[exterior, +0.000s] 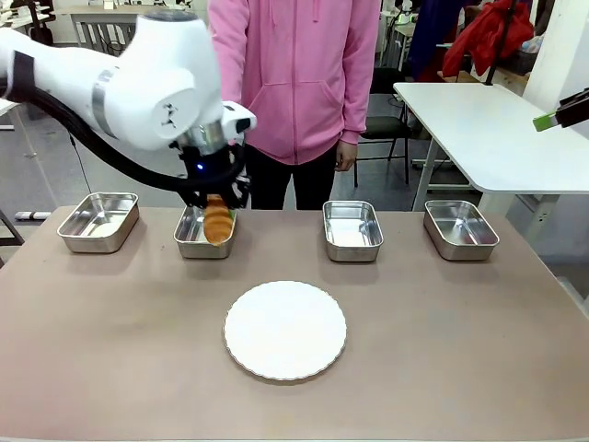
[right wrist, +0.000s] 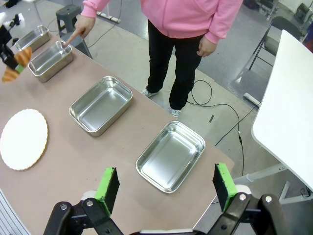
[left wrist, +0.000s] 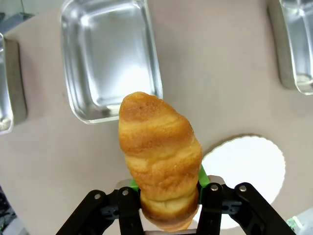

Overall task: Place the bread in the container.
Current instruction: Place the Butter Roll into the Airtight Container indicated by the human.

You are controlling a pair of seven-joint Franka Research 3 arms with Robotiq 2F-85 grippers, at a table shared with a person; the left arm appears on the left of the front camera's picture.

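My left gripper (exterior: 217, 201) is shut on the bread (exterior: 218, 222), a golden-brown croissant that hangs tip-down just above the container (exterior: 195, 238), the second steel pan from the left. In the left wrist view the bread (left wrist: 160, 156) sits between the green pads (left wrist: 203, 177) of the left gripper (left wrist: 166, 198), over the near rim of the container (left wrist: 111, 58). From the right wrist view, the person's finger (right wrist: 73, 36) points at that container (right wrist: 49, 59), with the bread (right wrist: 14, 66) beside it. My right gripper (right wrist: 166, 188) stands open and empty, high over the table's right end.
Three more steel pans stand in the row: far left (exterior: 98, 221), right of middle (exterior: 352, 229) and far right (exterior: 460, 228). A round white plate (exterior: 285, 330) lies in the table's middle. The person in a pink hoodie (exterior: 299, 74) stands at the far edge.
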